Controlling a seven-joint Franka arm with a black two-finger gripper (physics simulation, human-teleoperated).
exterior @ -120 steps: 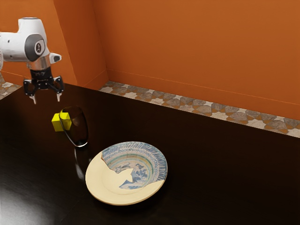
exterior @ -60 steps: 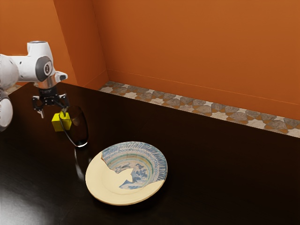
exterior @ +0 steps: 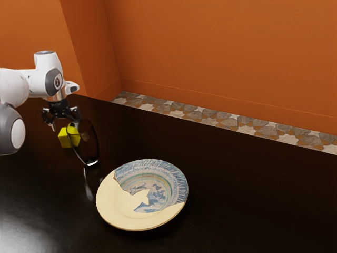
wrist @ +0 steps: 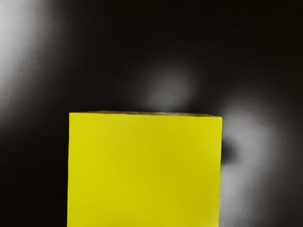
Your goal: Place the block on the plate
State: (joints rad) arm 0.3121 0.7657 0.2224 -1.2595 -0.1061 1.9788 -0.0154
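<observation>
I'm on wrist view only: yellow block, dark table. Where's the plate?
Observer: The plate is toward the exterior view's right of the block, lower in that view.
Operator: Anything else near the block?
Observer: Yes, a see-through glass; in the exterior view it overlaps one side of the block.
Operator: Gripper state?
Observer: The gripper is open, its two fingers apart.

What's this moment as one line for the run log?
pincer: open, above block | block: on table, ungripped | glass: near block | plate: without block | next: likely descend and grip
</observation>
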